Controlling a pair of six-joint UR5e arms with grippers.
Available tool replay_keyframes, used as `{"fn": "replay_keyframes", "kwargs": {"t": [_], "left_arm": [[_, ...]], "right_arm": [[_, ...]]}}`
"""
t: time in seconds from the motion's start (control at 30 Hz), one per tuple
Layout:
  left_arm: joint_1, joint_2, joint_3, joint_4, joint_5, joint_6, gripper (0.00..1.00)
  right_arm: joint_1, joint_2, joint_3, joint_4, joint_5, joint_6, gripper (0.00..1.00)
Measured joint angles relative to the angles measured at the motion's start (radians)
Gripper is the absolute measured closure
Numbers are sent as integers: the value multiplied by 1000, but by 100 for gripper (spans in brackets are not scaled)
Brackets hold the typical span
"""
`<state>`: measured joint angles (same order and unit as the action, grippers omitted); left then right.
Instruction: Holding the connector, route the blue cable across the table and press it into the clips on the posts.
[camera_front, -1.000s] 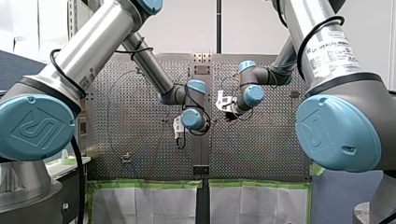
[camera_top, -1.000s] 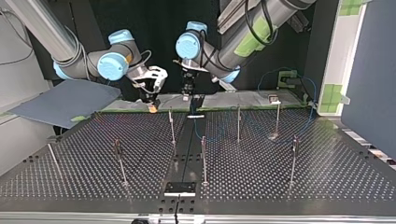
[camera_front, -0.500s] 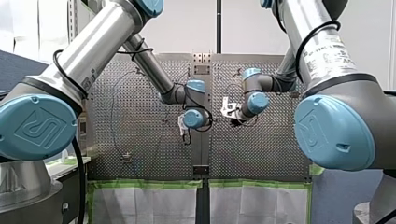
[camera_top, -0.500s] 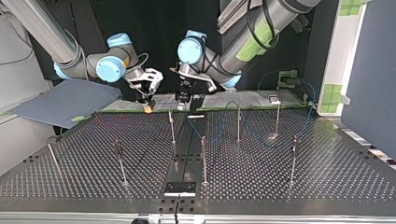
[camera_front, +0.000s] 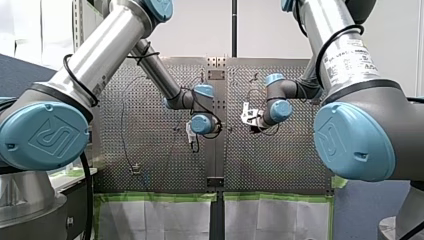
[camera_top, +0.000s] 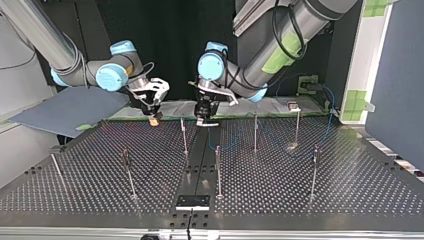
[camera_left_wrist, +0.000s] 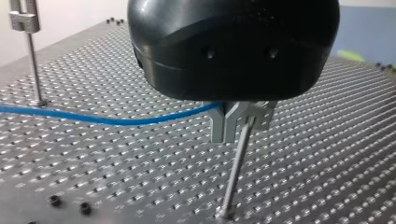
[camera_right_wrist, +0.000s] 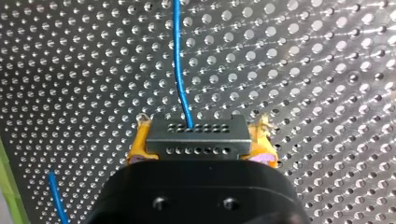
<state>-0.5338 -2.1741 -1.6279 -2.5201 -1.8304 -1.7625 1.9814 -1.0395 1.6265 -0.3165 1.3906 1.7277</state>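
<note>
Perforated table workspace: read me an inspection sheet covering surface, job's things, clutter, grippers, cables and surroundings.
Surface: perforated metal table, with a small black plate at its near edge in the top view.
Job's things: grey rectangular connector; thin blue cable leaving it; thin metal posts standing upright, clips on top.
Clutter: nothing seen.
Grippers: right gripper shut on the connector with yellow pads; left gripper shut on the blue cable beside one post's clip.
Cables: black cable looped along my left arm.
Surroundings: blue-grey sheet beyond the table at the top view's left; green tape on a white panel at its right.
</note>
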Motion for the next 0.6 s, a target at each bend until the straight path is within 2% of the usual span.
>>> {"fn": "replay_keyframes", "kwargs": {"t": [0.23, 0.6], "left_arm": [[-22, 0, -3, -38, -4, 1, 100], [-44, -9, 0, -33, -6, -1, 100]], "right_arm": [[-14, 0, -8, -1, -16, 1, 100], [-21, 0, -9, -1, -20, 3, 100]]}}
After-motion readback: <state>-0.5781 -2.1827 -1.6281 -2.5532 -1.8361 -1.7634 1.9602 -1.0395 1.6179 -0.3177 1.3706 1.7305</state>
